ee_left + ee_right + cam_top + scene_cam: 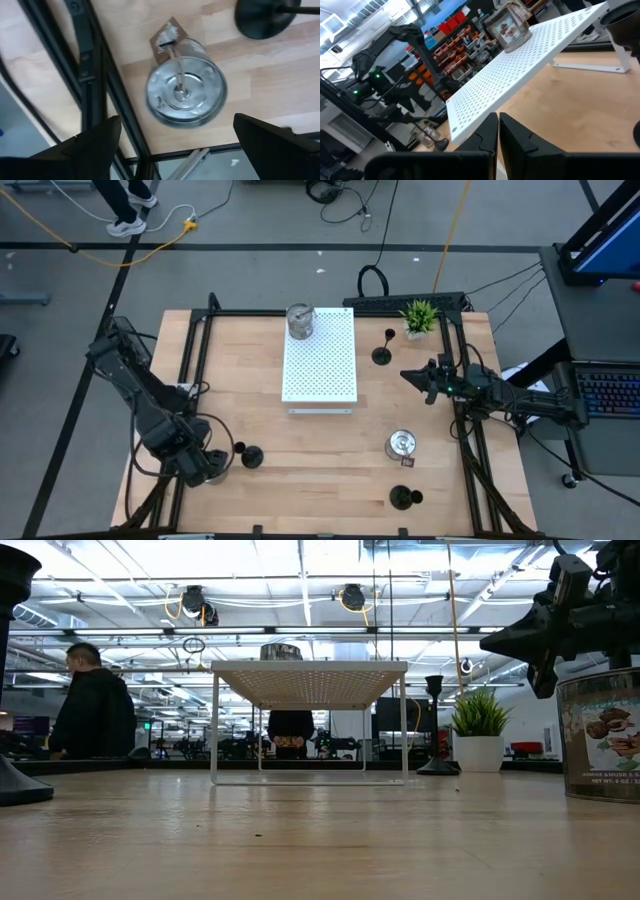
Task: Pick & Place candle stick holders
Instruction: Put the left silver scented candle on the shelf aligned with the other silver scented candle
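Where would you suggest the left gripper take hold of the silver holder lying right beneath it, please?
Probably across the round rim of the silver holder, coming straight down. It stands upright with its closed top toward the left gripper, whose fingers already spread to either side of it. The paper tag and the black holder sit off to other sides, so the closing line looks free.

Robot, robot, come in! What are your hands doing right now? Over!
Left gripper open above a silver holder. Right gripper shut, empty, near the plant. Nothing blocking.
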Controlling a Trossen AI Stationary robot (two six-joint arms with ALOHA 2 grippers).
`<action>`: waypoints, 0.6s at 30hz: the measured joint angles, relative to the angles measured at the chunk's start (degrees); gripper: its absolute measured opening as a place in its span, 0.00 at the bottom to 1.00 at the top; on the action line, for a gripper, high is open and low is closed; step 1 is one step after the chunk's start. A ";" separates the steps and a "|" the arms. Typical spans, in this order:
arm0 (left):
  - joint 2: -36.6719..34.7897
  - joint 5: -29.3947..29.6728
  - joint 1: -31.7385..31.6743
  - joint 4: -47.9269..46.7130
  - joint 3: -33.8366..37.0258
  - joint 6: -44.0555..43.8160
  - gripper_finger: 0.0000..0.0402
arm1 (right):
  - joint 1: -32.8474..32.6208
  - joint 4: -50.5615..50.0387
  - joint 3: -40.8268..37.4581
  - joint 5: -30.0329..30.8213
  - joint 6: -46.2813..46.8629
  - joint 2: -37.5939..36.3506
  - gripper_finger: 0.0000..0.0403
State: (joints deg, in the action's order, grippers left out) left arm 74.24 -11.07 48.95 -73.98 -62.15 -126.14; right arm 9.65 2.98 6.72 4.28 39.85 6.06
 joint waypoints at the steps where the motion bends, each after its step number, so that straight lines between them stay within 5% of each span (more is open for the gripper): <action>1: 0.00 0.04 0.00 0.63 0.30 0.07 0.98 | 0.00 0.00 0.02 0.03 0.00 -0.01 0.02; 18: 0.00 0.55 1.87 10.90 6.96 -1.48 0.99 | 0.00 -0.02 0.00 0.12 -0.02 -0.01 0.02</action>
State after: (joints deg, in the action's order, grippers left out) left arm 74.24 -10.52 50.82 -63.08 -55.19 -127.62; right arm 9.65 2.96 6.73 4.40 39.83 6.05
